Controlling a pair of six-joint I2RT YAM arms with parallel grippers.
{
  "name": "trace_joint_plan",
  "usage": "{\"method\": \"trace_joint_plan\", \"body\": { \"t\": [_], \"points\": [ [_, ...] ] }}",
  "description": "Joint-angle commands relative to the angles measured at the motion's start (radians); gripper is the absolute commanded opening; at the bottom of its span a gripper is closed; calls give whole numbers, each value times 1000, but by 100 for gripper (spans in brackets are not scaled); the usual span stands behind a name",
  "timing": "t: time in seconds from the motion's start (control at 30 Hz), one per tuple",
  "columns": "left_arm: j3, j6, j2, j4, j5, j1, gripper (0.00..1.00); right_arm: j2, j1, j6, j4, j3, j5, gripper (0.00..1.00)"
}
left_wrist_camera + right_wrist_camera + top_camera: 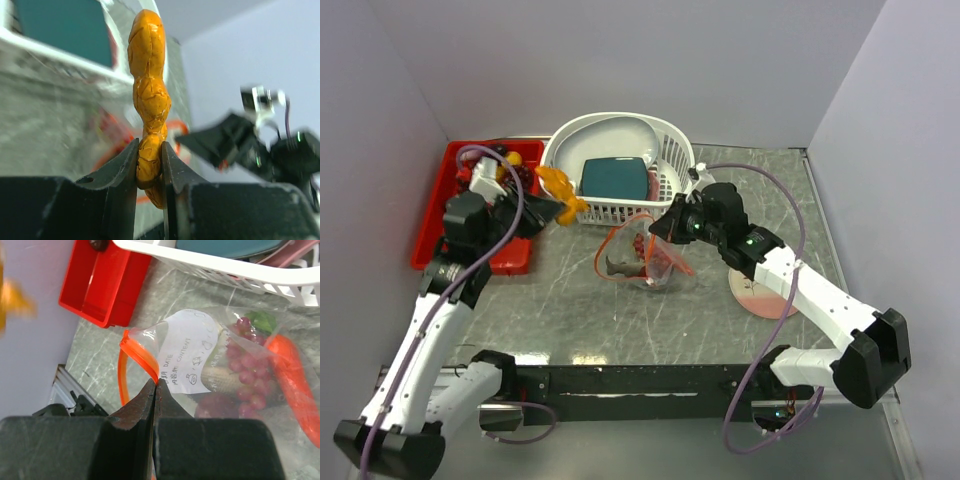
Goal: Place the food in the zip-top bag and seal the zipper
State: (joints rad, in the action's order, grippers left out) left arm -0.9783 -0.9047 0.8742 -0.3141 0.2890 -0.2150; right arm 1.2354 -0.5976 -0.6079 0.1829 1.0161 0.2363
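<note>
My left gripper (548,207) is shut on a lumpy yellow-orange fruit (562,190), held in the air by the white basket's front left corner. In the left wrist view the fruit (149,95) stands upright between my fingers (125,165). The clear zip-top bag (642,256) lies mid-table with its mouth open towards the left. My right gripper (661,229) is shut on its red-orange zipper strip (142,357) and holds that edge up. Inside the bag are purple grapes (247,375), an orange carrot (295,382) and a greyish fish (220,379).
A red tray (445,215) at the far left holds more dark toy food (512,160). The white slotted basket (665,150) at the back holds a teal dish (615,178). A pink plate (760,292) lies under my right arm. Grey walls close in both sides.
</note>
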Motion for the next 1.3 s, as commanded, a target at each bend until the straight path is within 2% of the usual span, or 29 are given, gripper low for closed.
{"method": "trace_joint_plan", "body": {
  "t": [0.0, 0.13, 0.33, 0.43, 0.77, 0.93, 1.27],
  "points": [
    [87, -71, -38, 47, 56, -124, 10, 18, 2, 8, 0, 90, -35, 0],
    [136, -91, -61, 61, 7, -265, 10, 33, 1, -3, 15, 122, -34, 0],
    [207, -106, -43, 131, -27, -351, 9, 26, -21, -23, 15, 125, -45, 0],
    [201, -100, 20, 153, -60, -394, 9, 21, -44, -21, 30, 133, -61, 0],
    [153, -132, 163, 159, -83, -409, 11, -20, -85, 3, 70, 115, -155, 0],
    [135, -163, 222, 214, -25, -414, 13, -37, -100, 0, 73, 111, -172, 0],
    [89, -151, 286, 185, -65, -461, 12, -2, -113, 10, 104, 196, -212, 0]
  ]
}}
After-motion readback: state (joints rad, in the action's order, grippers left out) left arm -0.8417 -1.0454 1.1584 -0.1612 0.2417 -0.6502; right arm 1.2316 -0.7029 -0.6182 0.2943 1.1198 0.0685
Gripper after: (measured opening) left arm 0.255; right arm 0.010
